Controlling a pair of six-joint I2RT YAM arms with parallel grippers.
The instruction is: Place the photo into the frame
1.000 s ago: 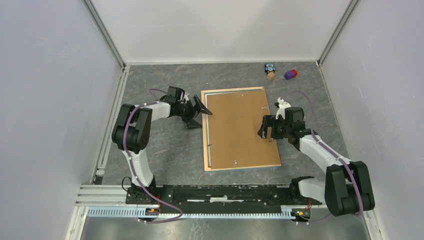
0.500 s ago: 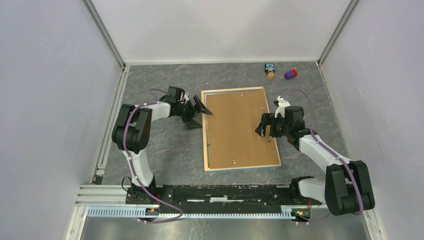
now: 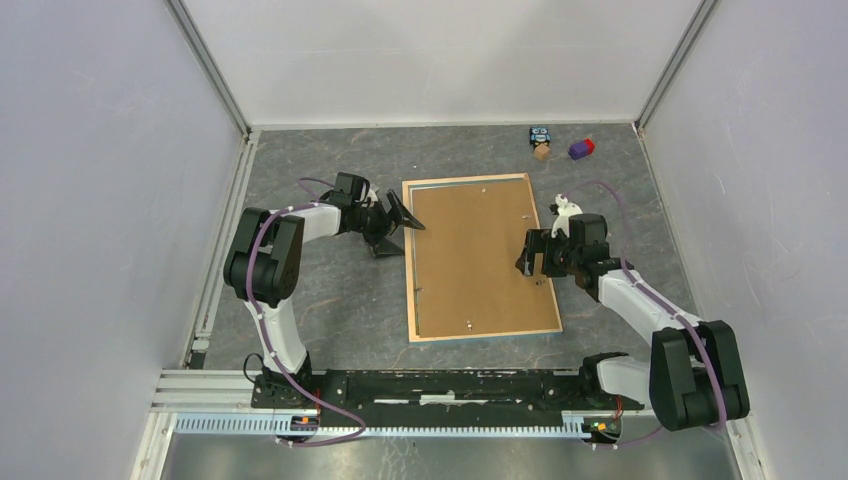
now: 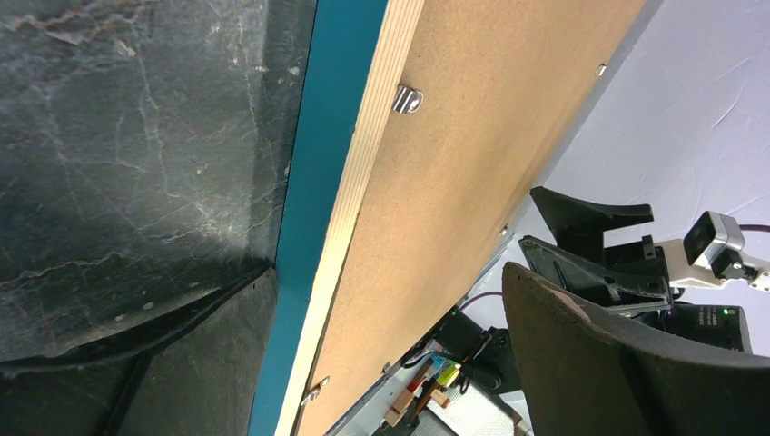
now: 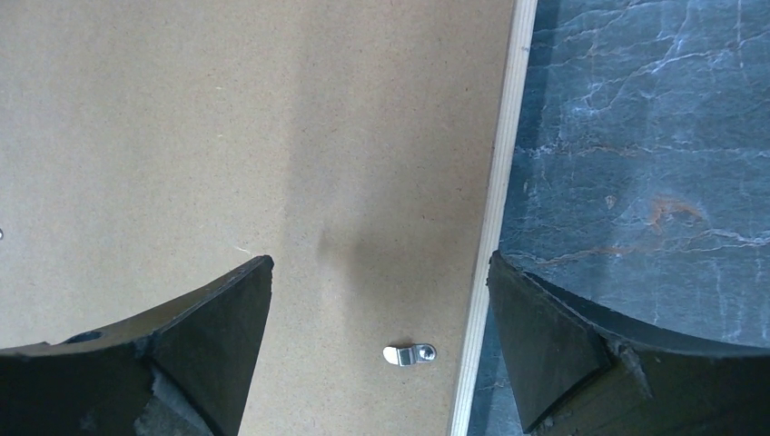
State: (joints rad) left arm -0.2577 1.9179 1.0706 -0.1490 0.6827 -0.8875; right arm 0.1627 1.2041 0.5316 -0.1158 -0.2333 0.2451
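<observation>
The frame (image 3: 411, 262) lies face down on the grey table, pale wood back up, with the plain brown hardboard sheet (image 3: 475, 255) filling it. The photo is hidden. My left gripper (image 3: 397, 222) is open at the frame's far left edge. In the left wrist view (image 4: 386, 272) one finger lies low on the table and the other stands over the board, with the blue-sided frame edge (image 4: 313, 173) between them. My right gripper (image 3: 534, 262) is open above the frame's right edge (image 5: 495, 209). In its wrist view (image 5: 380, 263) a small metal clip (image 5: 409, 353) lies between the fingers.
A small toy figure (image 3: 541, 142) and a purple block (image 3: 581, 148) sit at the back right corner. Other metal clips (image 4: 408, 98) line the frame's border. White walls enclose the table, and a metal rail (image 3: 400, 420) runs along the near edge.
My right gripper shifted slightly toward the board and came back. The left arm and the frame have not moved, but the hardboard has slid slightly left.
</observation>
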